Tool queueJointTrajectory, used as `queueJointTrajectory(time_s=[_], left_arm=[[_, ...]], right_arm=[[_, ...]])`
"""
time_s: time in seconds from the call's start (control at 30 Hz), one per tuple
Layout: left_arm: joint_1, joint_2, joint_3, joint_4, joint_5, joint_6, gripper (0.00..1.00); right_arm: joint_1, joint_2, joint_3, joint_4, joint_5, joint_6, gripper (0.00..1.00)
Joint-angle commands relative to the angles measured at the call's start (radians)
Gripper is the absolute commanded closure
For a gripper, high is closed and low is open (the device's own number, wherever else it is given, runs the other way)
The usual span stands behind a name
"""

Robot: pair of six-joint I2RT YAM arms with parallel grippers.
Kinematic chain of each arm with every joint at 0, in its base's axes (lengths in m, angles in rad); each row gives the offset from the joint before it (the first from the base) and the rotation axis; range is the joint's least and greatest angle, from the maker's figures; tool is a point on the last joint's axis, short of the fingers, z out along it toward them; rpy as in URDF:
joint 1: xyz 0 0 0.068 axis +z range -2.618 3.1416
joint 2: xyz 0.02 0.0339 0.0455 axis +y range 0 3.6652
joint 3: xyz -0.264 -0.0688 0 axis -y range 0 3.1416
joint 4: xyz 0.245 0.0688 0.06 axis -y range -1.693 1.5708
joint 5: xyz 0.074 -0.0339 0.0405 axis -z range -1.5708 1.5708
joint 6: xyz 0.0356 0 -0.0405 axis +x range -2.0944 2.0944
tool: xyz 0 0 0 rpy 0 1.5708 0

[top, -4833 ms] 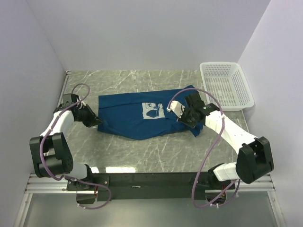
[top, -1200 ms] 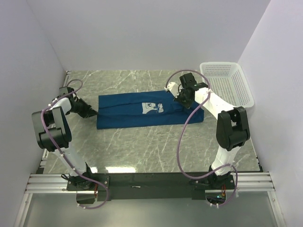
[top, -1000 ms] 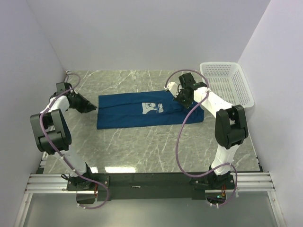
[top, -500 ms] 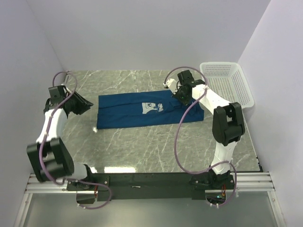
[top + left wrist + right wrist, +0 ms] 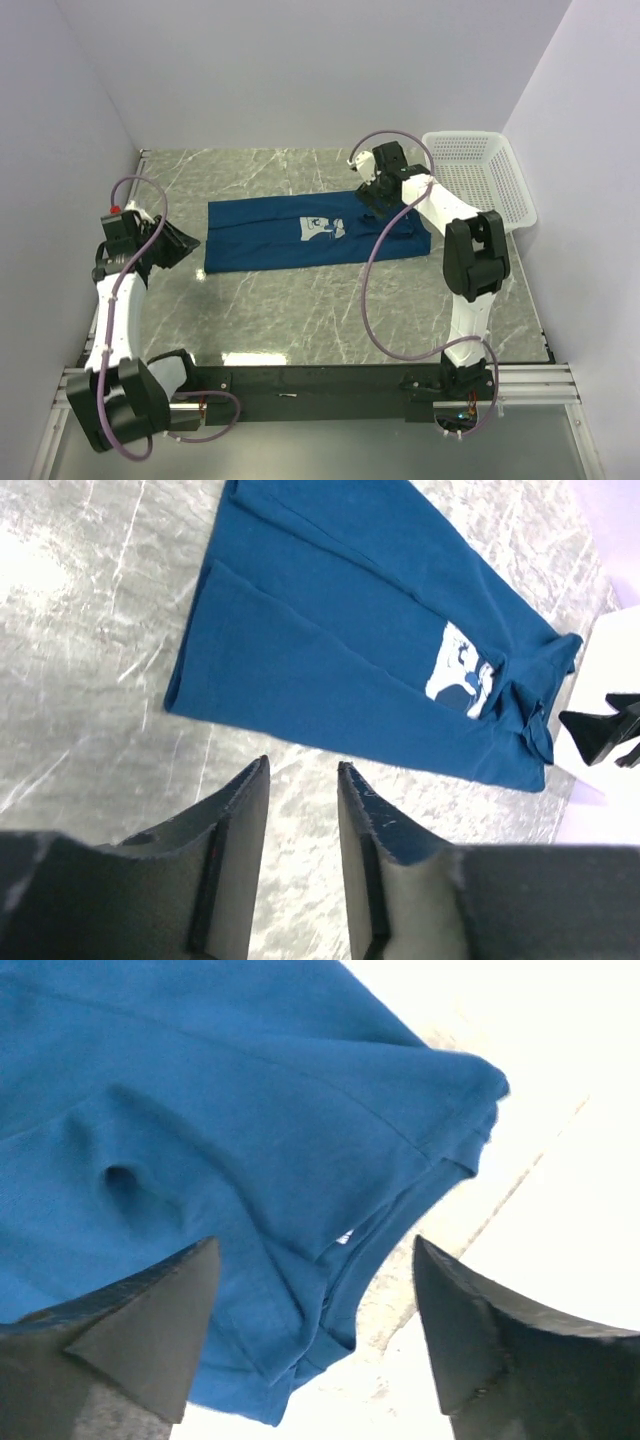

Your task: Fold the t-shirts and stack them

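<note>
Well, my left pincer (image 5: 300, 770) hangs off the left end of the t-shirt (image 5: 300, 232), above the bare marble surface (image 5: 300, 310) and clear of the cloth. Its two dark fingers (image 5: 240, 810) stand a little apart, with a narrow gap between them and nothing in that gap.

My right pincer (image 5: 317, 1247) is over the opposite end of the shirt, on the side toward the white mesh basket (image 5: 470, 137). Its fingers (image 5: 150, 1310) are spread wide, and the wrist view between them shows only rumpled blue fabric, a hemmed edge and a small pucker in the cloth. It grips nothing; whether the tips brush the fabric I cannot tell.

The dark blue t-shirt lies flat on the surface as a long band running left to right, in the far half between my two arms. Along its length, layered folds show as straight edges. The white print (image 5: 322, 229) faces up, right of the band's middle, partly tucked under a fold. At the right end the cloth bunches where the hems pile up. The basket sits in the far right corner, near that end but not touching it.
</note>
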Motion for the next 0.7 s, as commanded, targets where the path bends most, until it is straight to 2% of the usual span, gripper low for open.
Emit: queueJointTrajectory(time_s=[0.0,0.03,0.07,0.17,0.37,0.67], left_arm=[[0.008,-0.102,0.001,-0.045,0.01,0.048,0.59],[0.006,-0.121,0.002,-0.053,0.007,0.05,0.58],[0.006,-0.138,0.004,-0.064,0.007,0.055,0.55],[0.006,-0.196,0.002,-0.087,0.015,0.065,0.54],[0.006,-0.248,-0.013,-0.094,0.035,0.075,0.53],[0.008,-0.261,-0.028,-0.079,0.059,0.071,0.53]], right_arm=[[-0.007,-0.115,-0.012,-0.066,-0.119,-0.071,0.12],[-0.008,-0.144,-0.05,-0.094,-0.225,-0.163,0.12],[-0.01,-0.155,-0.07,-0.167,-0.252,-0.221,0.14],[-0.01,-0.169,-0.142,-0.172,-0.224,-0.295,0.18],[-0.01,-0.074,-0.115,-0.171,-0.133,-0.276,0.31],[-0.007,0.007,-0.077,-0.148,-0.125,-0.233,0.37]])
